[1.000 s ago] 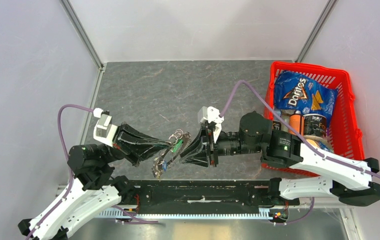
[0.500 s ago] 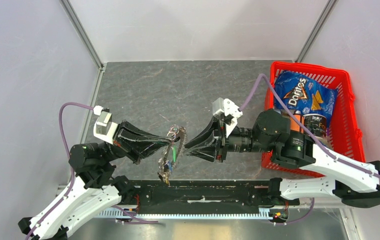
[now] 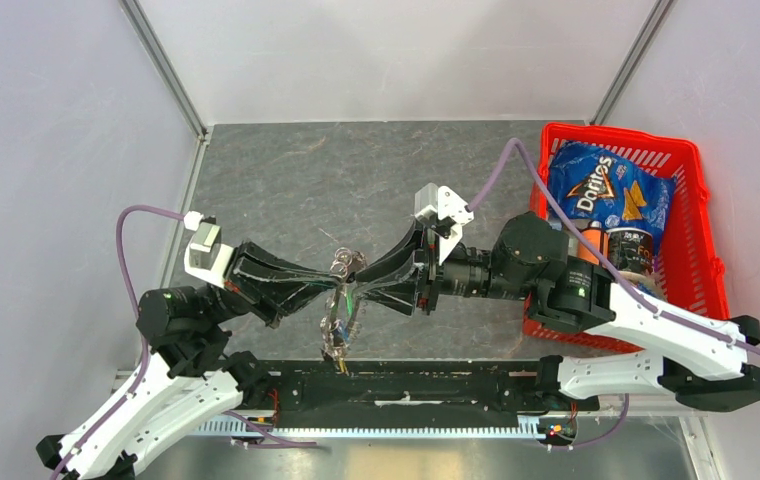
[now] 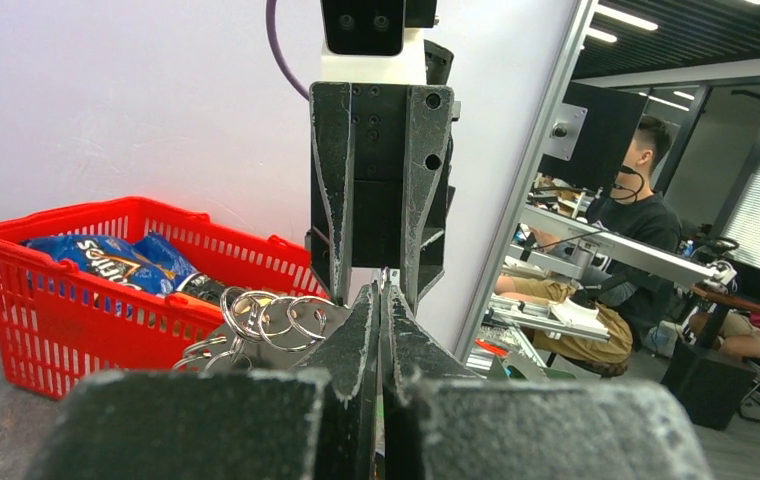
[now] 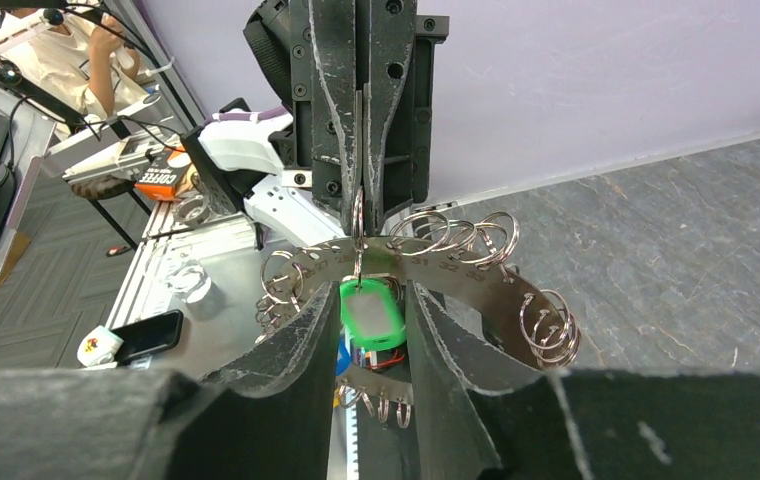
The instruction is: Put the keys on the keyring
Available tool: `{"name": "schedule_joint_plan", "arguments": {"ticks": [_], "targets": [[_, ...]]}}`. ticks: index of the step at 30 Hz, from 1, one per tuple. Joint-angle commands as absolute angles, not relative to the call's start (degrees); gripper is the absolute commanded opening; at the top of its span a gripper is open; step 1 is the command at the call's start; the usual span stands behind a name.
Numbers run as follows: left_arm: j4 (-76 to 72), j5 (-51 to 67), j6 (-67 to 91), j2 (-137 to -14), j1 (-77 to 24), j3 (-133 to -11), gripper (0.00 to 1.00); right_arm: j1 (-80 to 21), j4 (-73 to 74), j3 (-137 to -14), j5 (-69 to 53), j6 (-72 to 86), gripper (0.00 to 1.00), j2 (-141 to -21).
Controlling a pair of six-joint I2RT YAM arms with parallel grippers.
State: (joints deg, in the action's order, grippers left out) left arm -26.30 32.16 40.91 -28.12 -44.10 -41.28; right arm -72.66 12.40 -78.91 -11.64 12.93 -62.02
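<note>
The keyring (image 3: 340,322), a flat metal ring hung with several small split rings, dangles above the table's near edge. My left gripper (image 3: 334,283) is shut on its top edge; in the right wrist view the left gripper (image 5: 358,195) pinches a small ring there. A key with a green head (image 5: 373,312) hangs from that ring, in front of the keyring (image 5: 476,280). My right gripper (image 5: 373,295) faces the left one, its jaws apart on either side of the green head with thin gaps. From the left wrist, the split rings (image 4: 268,316) show beside the left gripper (image 4: 384,300).
A red basket (image 3: 704,205) with a Doritos bag and bottles stands at the right, close behind the right arm. Grey tabletop (image 3: 336,180) lies beyond the grippers. A black rail (image 3: 406,390) runs along the near edge below the keyring.
The right gripper pulled back to the right, then returned to the keyring with its jaws wider. The keyring swung from a slant to hanging nearly straight down.
</note>
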Motion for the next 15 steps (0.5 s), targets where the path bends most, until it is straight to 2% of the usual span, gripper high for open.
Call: {"name": "schedule_joint_plan", "arguments": {"ticks": [1, 15], "targets": [[-30.21, 29.59, 41.92, -27.16, -43.97, -42.89, 0.02, -73.04, 7.89, -81.47, -10.72, 13.87, 0.37, -62.62], [-30.49, 29.01, 41.57, -26.78, -43.97, -42.19, 0.02, -72.99, 5.36, -81.91, -10.34, 13.83, 0.37, -64.16]]}}
